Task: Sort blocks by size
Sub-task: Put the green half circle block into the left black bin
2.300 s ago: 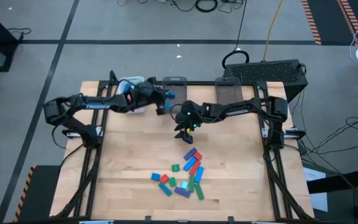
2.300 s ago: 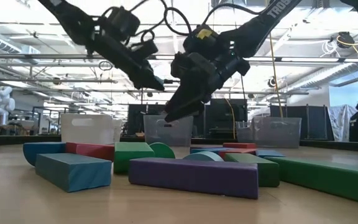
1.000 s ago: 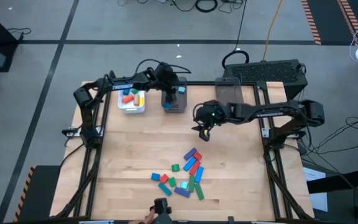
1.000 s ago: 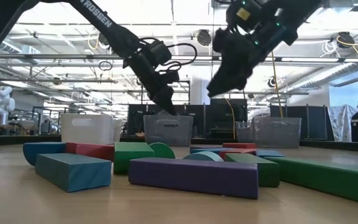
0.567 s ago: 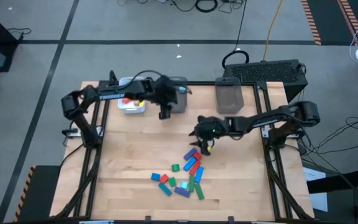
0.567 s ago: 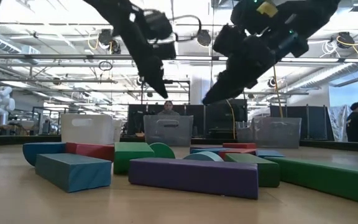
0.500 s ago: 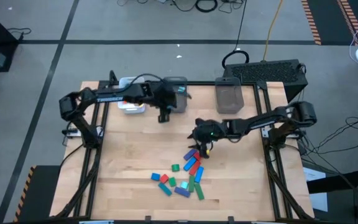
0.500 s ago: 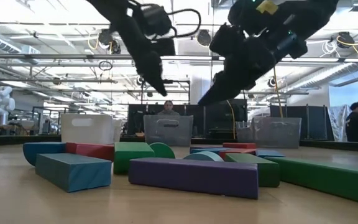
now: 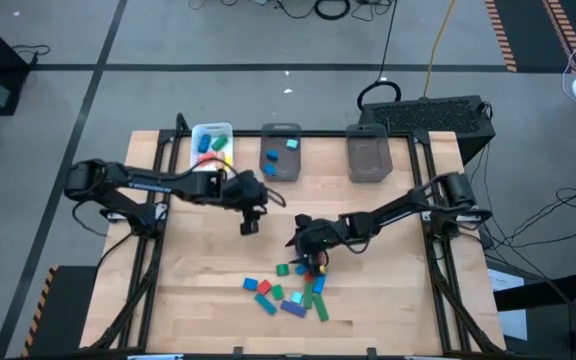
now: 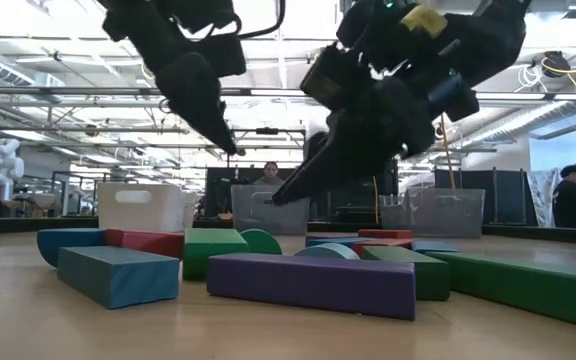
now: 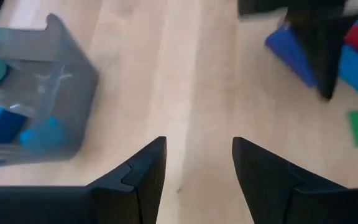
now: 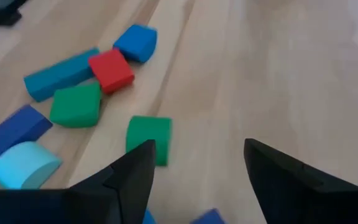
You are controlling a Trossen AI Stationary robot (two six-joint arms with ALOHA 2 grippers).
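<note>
The blocks [image 9: 293,285] lie in a loose pile on the wooden table near its front edge: a purple bar [image 10: 313,282], a teal bar [image 10: 118,275], and red, blue and green pieces. My right gripper [image 12: 197,155] hangs open just above the pile's far end, slanting down, with a green block [image 12: 149,138] beside its fingers. My left gripper [image 9: 249,228] is open and empty over bare table at mid-depth, left of the right one; its fingers [image 11: 142,171] show wood between them.
Along the far edge stand a white tray [image 9: 211,142] with coloured blocks, a grey bin [image 9: 281,152] with blue blocks and another grey bin [image 9: 366,155]. Bare wood lies left and right of the pile. A person shows far off in the room [image 10: 568,195].
My left gripper has left the middle grey bin and swung toward the table's near edge, out over the bare wood. My right gripper has gone down and toward the near edge, onto the far end of the block pile. The blocks have kept still.
</note>
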